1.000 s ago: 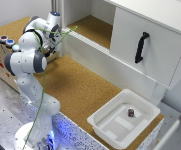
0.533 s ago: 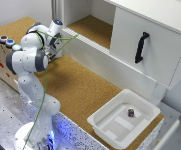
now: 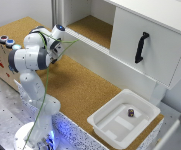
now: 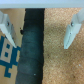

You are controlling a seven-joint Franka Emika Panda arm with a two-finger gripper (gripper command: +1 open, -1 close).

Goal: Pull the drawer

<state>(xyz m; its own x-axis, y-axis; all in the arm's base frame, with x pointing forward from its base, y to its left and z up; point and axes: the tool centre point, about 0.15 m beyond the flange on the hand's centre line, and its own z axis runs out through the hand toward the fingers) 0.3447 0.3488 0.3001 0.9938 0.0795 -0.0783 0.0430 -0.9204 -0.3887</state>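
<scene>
Cork covered your desk [image 3: 85, 85], and your claw [image 4: 38, 30] hung spread wide above a dark strip, fingers [image 4: 72, 31] touching nothing.

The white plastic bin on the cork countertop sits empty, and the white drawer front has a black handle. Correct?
Not quite. In the exterior view the white plastic bin on the cork countertop holds a small dark object. The white drawer front does have a black handle.
</scene>
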